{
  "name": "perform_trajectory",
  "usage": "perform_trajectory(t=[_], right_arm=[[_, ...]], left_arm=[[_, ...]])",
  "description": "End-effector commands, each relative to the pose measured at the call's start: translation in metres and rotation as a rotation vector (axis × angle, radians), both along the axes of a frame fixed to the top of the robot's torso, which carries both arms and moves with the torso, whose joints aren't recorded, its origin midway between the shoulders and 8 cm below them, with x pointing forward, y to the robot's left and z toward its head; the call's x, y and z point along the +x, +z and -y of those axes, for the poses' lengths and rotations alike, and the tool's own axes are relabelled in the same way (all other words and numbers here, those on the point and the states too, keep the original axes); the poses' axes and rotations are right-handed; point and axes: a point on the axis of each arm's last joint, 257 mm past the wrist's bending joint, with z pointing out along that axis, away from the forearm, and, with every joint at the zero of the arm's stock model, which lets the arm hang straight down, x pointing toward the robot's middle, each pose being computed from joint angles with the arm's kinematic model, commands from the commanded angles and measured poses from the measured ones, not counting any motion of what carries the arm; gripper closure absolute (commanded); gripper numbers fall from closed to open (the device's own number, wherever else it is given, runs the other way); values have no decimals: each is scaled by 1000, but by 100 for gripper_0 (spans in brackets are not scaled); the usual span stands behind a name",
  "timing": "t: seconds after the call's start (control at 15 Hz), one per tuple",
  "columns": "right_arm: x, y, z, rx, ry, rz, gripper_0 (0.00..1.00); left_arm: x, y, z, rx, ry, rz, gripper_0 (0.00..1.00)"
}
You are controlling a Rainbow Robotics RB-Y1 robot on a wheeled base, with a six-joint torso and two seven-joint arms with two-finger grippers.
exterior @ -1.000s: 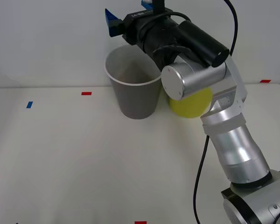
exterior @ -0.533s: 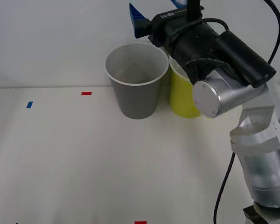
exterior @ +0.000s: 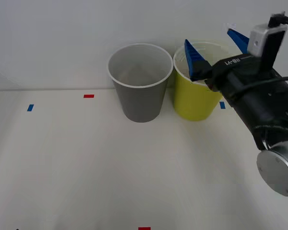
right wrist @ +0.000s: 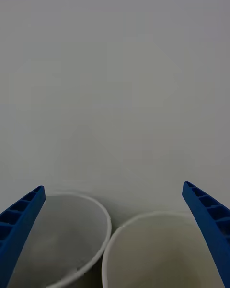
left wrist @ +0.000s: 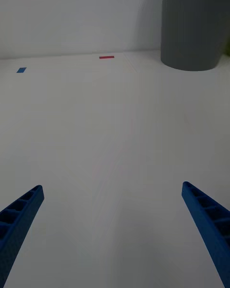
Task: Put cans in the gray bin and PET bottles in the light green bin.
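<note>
Near: left gripper (left wrist: pixel 112 235) held low over bare white surface (left wrist: pixel 96 139), fingers spread wide, nothing held.

Mid: right gripper (exterior: pixel 216 52) seen at rim height of light green bin (exterior: pixel 194 103), fingers wide apart, empty.

Far: gray bin (exterior: pixel 141 98) set just beside light green bin, both upright against wall; red tape mark (exterior: pixel 89 96) and blue tape mark (exterior: pixel 30 107) noted to left.

No can is seen on surface; gray bin interior not readable.

Step judged: release finished or pick pending. Next move: right arm cleared from bins, next item located.
</note>
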Motion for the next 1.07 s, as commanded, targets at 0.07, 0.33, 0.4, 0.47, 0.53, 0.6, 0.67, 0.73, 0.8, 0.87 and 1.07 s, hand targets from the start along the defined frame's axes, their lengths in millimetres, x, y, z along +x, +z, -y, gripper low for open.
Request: perform_trajectory(t=[0.07,0.33,0.4,0.47,0.53,0.6,0.67,0.73,0.8,0.87,1.07], right_arm=[[-35,-31,30,-12,-52,-31,1],[-49,-79,54,-58,-106,-112,1],[-52,-89,59,-36,-124,-136,1],[-56,-99,65,-5,-151,-162,2],[-59,-109,71,18,-181,-187,1],[-62,-114,72,30,-191,-198,2],[-63,-120,73,38,-202,-211,2],[-65,-126,77,43,-218,-224,2],[-64,-130,79,33,-226,-231,2],[-62,-136,83,15,-235,-237,2],[-50,-163,92,18,-265,-199,2]], left_arm=[[0,0,0,0,0,0,0],[0,0,0,0,0,0,0],[0,0,0,0,0,0,0],[0,0,0,0,0,0,0],[0,0,0,0,0,0,0],[0,0,0,0,0,0,0],[0,0,0,0,0,0,0],[0,0,0,0,0,0,0],[0,0,0,0,0,0,0],[0,0,0,0,0,0,0],[0,0,0,0,0,0,0]])
